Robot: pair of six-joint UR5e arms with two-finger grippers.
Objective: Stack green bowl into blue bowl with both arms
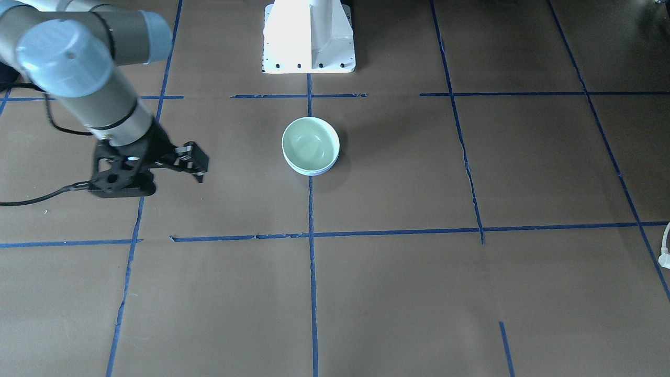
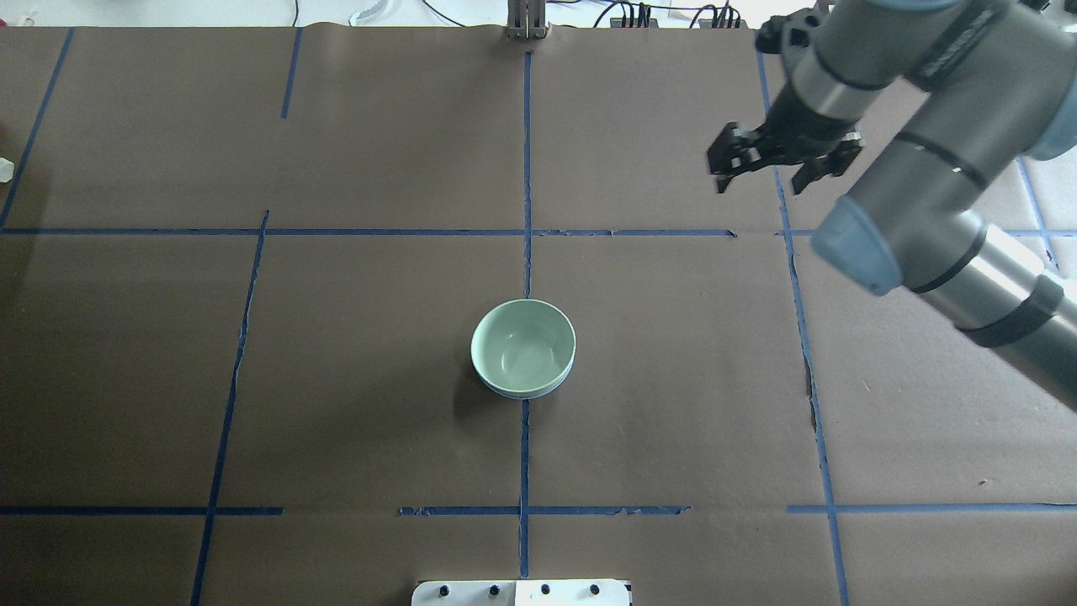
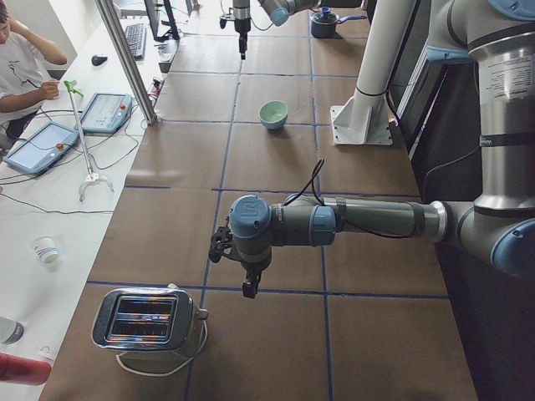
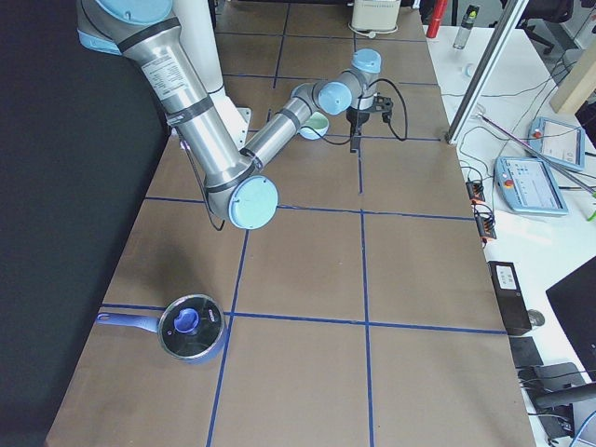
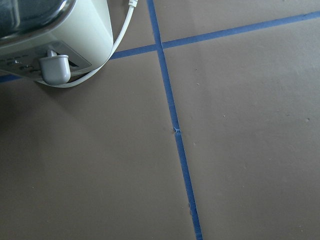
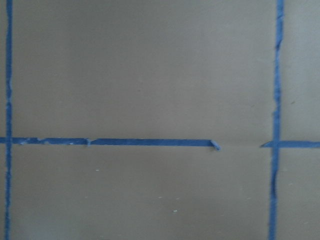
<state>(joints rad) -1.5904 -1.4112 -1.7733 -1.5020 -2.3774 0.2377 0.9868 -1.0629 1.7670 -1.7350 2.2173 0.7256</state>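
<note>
The green bowl (image 1: 310,142) sits nested inside the blue bowl (image 1: 312,172) at the table's middle; only a thin pale rim of the blue bowl (image 2: 523,394) shows under the green bowl (image 2: 522,347). My right gripper (image 1: 201,175) hangs empty above the table, well off to the side of the bowls, and its fingers are open; it also shows in the overhead view (image 2: 721,183). My left gripper (image 3: 248,291) shows only in the exterior left view, far from the bowls, beside a toaster; I cannot tell if it is open or shut.
A silver toaster (image 3: 146,322) with a white cord stands at the table's left end. A blue pot with a lid (image 4: 191,328) stands at the right end. The white pedestal (image 1: 309,36) rises behind the bowls. A person (image 3: 21,71) sits at the side desk.
</note>
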